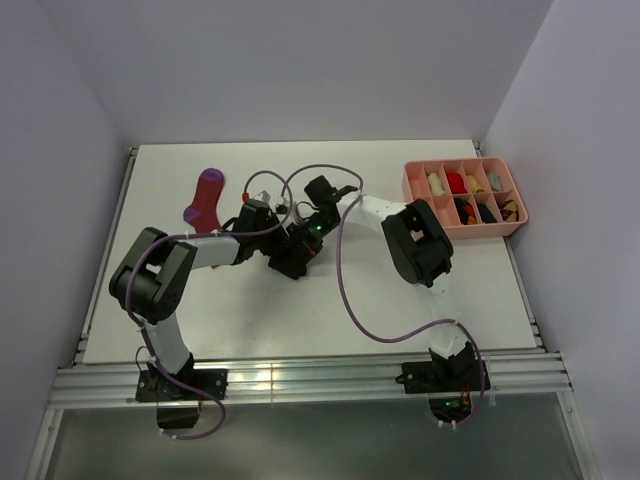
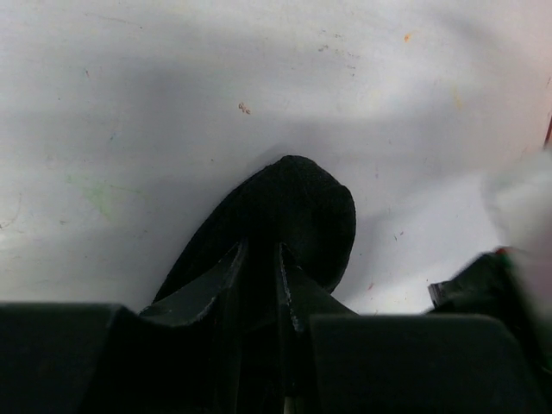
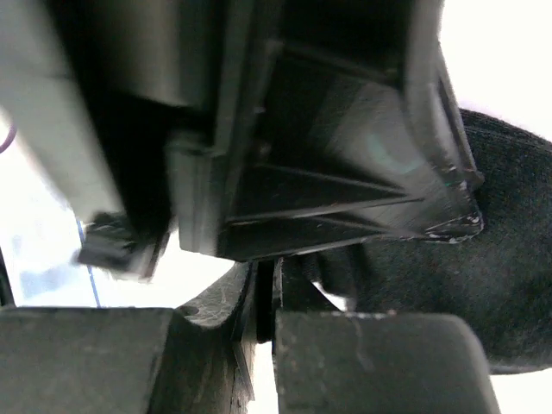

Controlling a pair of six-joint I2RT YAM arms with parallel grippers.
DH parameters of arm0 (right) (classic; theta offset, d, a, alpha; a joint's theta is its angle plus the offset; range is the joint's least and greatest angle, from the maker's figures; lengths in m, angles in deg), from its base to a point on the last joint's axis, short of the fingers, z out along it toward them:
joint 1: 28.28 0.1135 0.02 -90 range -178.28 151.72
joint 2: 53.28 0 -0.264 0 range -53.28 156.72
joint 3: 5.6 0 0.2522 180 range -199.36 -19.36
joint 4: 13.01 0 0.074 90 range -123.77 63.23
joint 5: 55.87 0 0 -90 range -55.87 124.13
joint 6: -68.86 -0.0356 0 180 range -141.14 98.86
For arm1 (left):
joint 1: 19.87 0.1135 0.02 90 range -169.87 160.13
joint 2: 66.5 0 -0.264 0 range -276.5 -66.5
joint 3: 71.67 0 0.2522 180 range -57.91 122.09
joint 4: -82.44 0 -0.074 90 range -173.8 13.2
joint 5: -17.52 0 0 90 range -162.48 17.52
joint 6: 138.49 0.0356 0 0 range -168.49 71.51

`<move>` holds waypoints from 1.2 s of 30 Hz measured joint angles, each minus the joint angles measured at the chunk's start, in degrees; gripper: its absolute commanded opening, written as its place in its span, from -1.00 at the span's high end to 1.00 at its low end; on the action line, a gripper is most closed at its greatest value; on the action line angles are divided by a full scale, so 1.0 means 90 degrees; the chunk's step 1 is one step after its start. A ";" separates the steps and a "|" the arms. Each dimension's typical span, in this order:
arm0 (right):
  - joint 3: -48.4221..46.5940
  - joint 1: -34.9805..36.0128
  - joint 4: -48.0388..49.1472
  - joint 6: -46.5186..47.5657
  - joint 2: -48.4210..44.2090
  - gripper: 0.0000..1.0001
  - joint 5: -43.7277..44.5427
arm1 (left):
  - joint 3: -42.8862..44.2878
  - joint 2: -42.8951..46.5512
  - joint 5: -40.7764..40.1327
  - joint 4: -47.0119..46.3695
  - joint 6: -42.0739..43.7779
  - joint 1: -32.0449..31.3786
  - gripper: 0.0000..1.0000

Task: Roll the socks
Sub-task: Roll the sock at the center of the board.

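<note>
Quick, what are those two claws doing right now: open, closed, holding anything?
Left gripper: closed on the soft black fabric sock.
Right gripper: shut, beside that sock; whether it pinches fabric cannot be told.

Left fingers (image 2: 216, 285), right fingers (image 3: 226, 304) side by side, seemingly pinched.

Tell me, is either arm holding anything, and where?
The left jaws pinch the black sock behind its rounded end; for the right jaws, it cannot be told.
</note>
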 measured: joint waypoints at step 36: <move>0.0211 -0.0085 0.0525 -0.1112 0.0542 1.00 -0.1022 | -0.0236 0.0160 -0.0325 -0.0318 -0.0440 -0.0015 0.09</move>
